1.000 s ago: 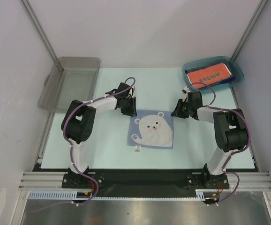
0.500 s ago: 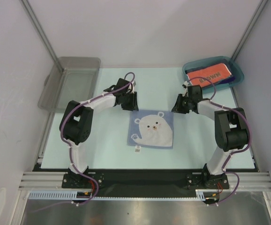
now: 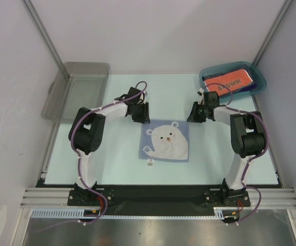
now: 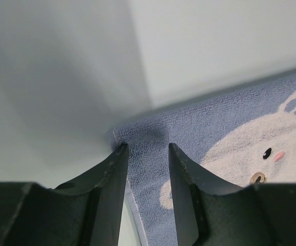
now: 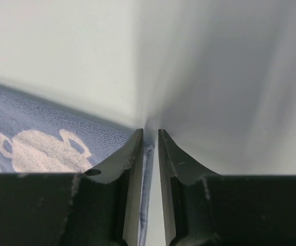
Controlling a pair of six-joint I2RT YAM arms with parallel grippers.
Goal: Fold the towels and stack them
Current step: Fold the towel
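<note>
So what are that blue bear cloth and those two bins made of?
The blue-grey bear-print cloth looks like matte terry fabric, its surface finely nubby up close. The smoky grey bin and the teal bin look like smooth translucent plastic; you can see through the grey one.

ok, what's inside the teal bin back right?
In the teal bin an orange-red towel printed BROWN lies on top, with a dark cloth edge showing beside it. Whatever sits beneath the orange-red towel is covered, so how many are stacked cannot be told.
</note>
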